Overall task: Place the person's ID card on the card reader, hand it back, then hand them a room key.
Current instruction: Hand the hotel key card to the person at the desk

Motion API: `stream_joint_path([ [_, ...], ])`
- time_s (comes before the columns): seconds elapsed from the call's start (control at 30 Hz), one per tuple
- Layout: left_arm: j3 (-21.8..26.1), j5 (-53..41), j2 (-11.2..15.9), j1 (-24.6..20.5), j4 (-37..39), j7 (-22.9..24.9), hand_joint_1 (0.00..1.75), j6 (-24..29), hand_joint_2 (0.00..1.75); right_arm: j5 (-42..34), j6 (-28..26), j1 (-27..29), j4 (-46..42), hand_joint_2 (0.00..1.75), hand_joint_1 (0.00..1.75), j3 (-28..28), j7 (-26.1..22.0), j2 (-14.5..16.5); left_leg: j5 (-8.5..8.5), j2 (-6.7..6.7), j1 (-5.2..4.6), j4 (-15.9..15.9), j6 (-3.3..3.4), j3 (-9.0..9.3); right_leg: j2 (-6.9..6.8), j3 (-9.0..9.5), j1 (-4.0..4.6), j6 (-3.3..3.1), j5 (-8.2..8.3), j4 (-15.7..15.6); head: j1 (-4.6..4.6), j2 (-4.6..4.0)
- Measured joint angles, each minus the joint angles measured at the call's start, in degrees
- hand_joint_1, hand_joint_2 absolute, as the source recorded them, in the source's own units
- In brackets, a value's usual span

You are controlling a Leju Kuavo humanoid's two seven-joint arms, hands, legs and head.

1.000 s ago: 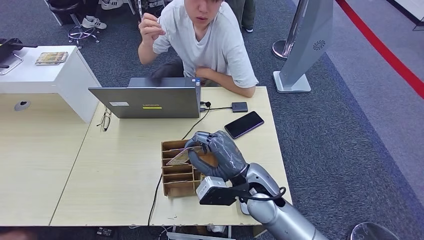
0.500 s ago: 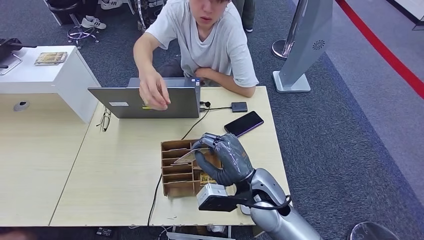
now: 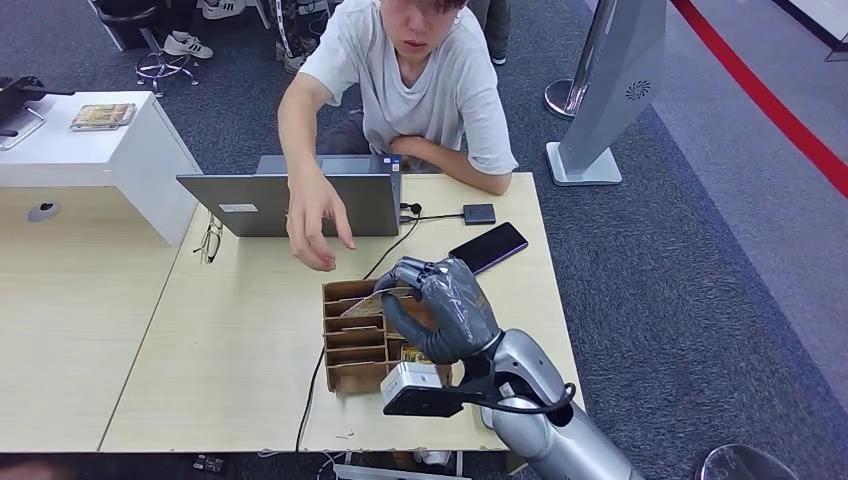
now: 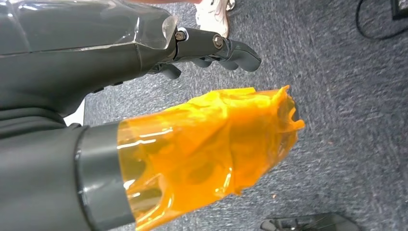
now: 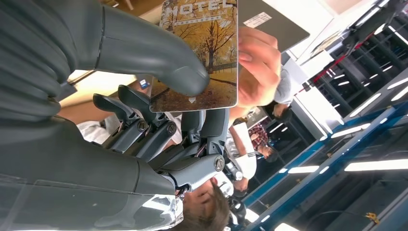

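Note:
My right hand pinches a room key card between thumb and fingers, just above the wooden card box. In the right wrist view the card shows an autumn tree picture and the word HOTEL. A person sits across the table, and their hand reaches over the laptop toward the card. That hand is still a small gap short of the card. My left hand hangs over grey carpet, holding nothing, fingers apart, its thumb wrapped in orange film.
A grey laptop stands at the table's far side. A small dark card reader on a cable and a black phone lie to its right. Glasses lie at the left. A white cabinet stands far left.
The person's hand came down from near their face, over the laptop, toward the card. My right hand kept holding the card in about the same place.

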Motion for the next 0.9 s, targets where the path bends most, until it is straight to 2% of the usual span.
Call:
stream_joint_path([
  [0.33,0.6,0.0,0.0,-0.7,-0.9,0.5,0.0,1.0,0.0,-0.9,1.2,-2.3,1.8,1.75,1.75,1.9,1.1,1.9,0.0,-0.01,0.0,0.0,0.0,-0.01,-0.01,0.0,0.0,0.0,0.0,0.0,-0.01,0.0],
  [0.63,-1.1,-6.1,0.0,-0.6,-1.0,2.4,0.0,-0.6,0.0,-2.3,1.6,-3.0,4.0,1.75,1.75,3.6,0.5,2.8,0.0,-0.02,0.0,0.0,0.0,-0.01,-0.02,0.0,0.0,0.0,0.0,0.0,-0.01,0.0],
  [0.9,-1.7,-6.6,0.2,-0.6,-1.0,2.2,0.0,-1.0,0.0,-3.2,1.8,-3.4,4.9,1.75,1.75,5.0,0.3,3.4,0.0,-0.01,0.0,0.0,0.0,-0.01,-0.01,0.0,0.0,0.0,0.0,0.0,-0.01,0.0],
])
